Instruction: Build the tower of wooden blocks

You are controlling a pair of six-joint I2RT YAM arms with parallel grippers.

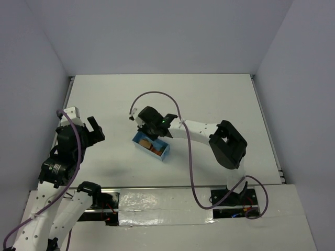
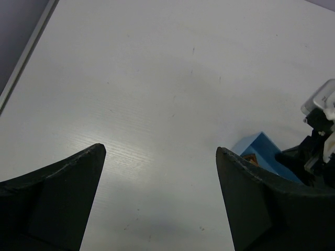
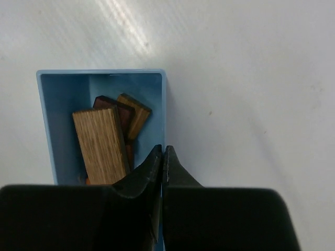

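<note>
Wood blocks [image 3: 102,144] lying in a light blue box [image 3: 99,72], right gripper [image 3: 162,157] clenched above its wall.
In the right wrist view, a tan plank is lying flat in the lower left of the frame, overlapping a dark brown piece [image 3: 118,110] and an olive-tan piece [image 3: 135,115] just beyond it, all resting loose inside the box; the right gripper's fingers are pressing together directly over the box's right-hand wall, and whether they are pinching that wall cannot be told. In the top view the box is sitting at the centre of the white table [image 1: 209,94]. The left gripper [image 2: 159,150] is hanging released, jaws spread wide, over bare table at the left of that view, well apart from the box.
</note>
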